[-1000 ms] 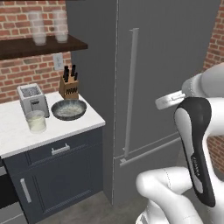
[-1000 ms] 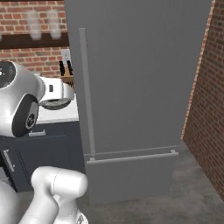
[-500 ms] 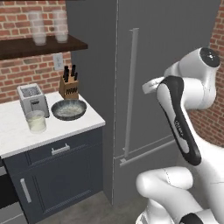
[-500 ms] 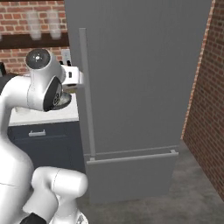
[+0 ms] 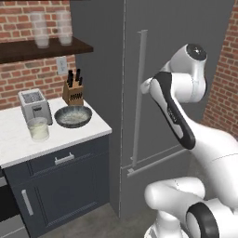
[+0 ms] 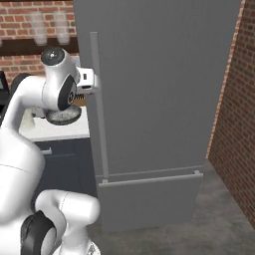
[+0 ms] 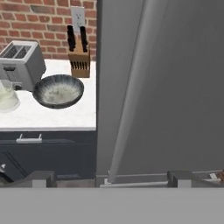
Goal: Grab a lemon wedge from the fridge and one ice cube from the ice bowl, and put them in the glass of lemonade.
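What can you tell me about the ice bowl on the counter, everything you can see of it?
The ice bowl is a shallow, round, dark grey bowl, pan-like, holding whitish speckled contents. It sits upright on the white counter near its right end, in front of the wooden knife block, right of the silver toaster and the glass of lemonade. Nothing grips it.

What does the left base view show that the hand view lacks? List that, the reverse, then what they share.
Left base alone: the shelf with frosted glasses and the arm. Hand alone: the open gripper, tips wide apart. Shared: the closed fridge and its handle, toaster, ice bowl, lemonade glass, knife block.
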